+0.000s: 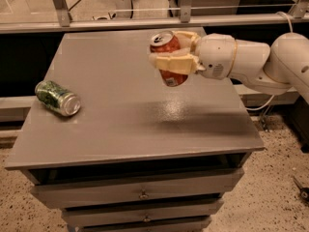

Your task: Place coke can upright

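While my gripper (170, 57) pinches the coke can (165, 46) mid-body, tilted above the table (120, 129)'s far right, I judge it light, slick, easily dented

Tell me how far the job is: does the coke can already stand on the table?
Not yet. Done: the gripper is shut on the coke can. In hand: it holds the can in the air above the table, top end up, slightly tilted. Left: lower it, set its base flat on the table, let go and pull back.
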